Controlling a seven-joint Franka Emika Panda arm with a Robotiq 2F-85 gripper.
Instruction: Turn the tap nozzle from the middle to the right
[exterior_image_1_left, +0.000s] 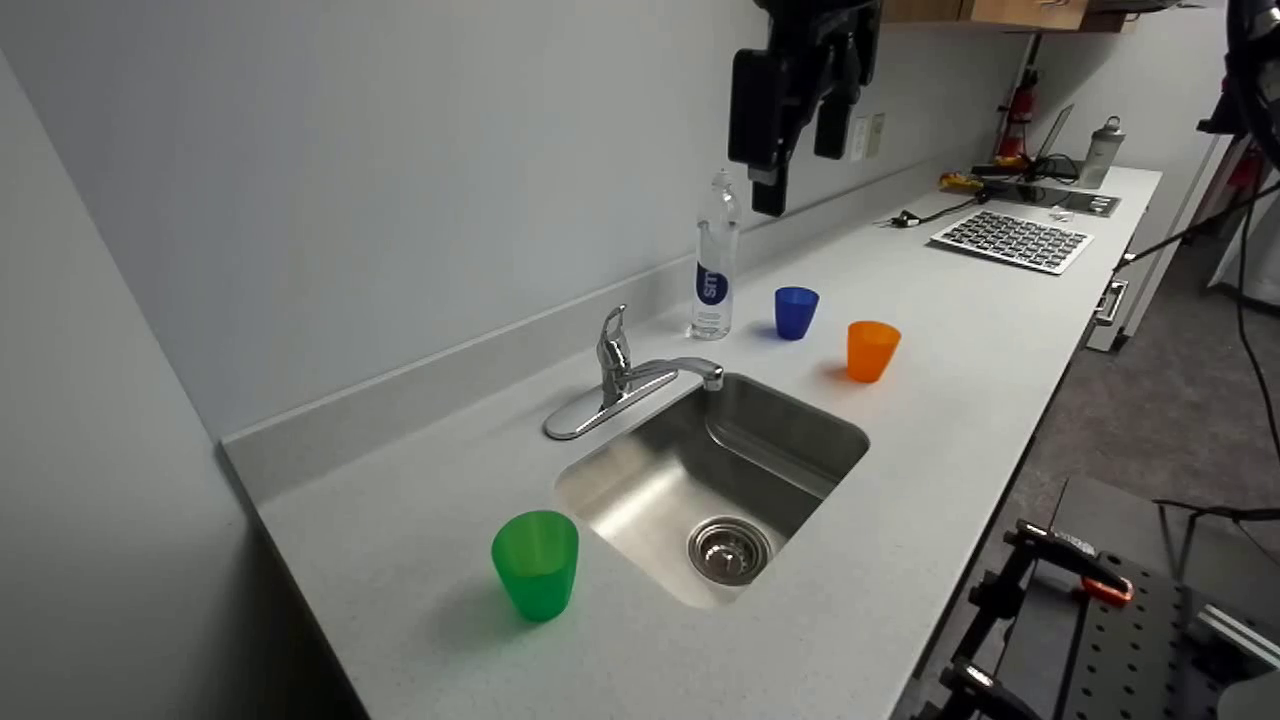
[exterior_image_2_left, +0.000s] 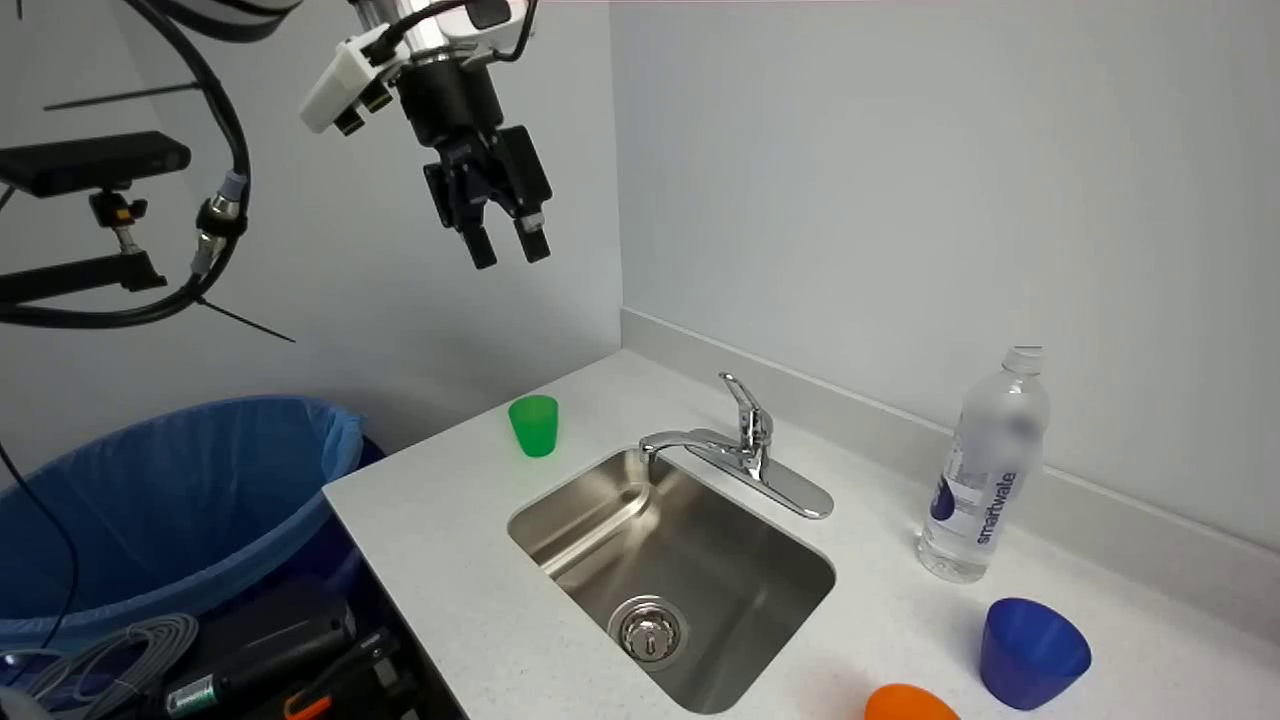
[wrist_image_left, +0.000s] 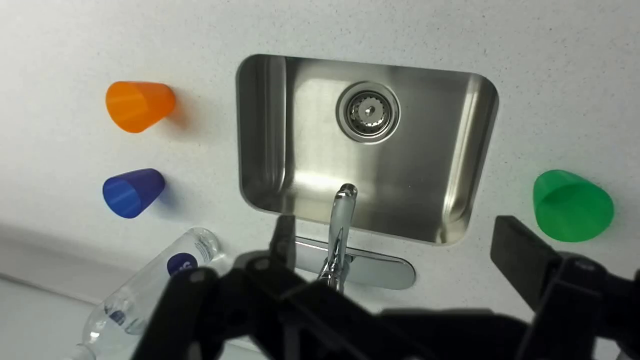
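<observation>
Your Robotiq gripper (exterior_image_2_left: 510, 252), released and spread wide, hung high above the counter (exterior_image_2_left: 440, 520).
In the wrist view you saw the chrome tap nozzle (wrist_image_left: 341, 217) run out past its base plate (wrist_image_left: 381, 271), its tip over the stainless-steel sink (wrist_image_left: 425, 165), slightly left of the middle. A green cup (wrist_image_left: 572, 206) stood right of the sink; an orange cup (wrist_image_left: 139, 105), a blue cup (wrist_image_left: 133, 192) and a smartwater bottle (wrist_image_left: 145, 291) stood on its left.

In the wrist view, faucet plate (wrist_image_left: 381, 273) partly behind the pincer (wrist_image_left: 396, 238), bottle (wrist_image_left: 150, 282) cropped by bottom edge.
</observation>
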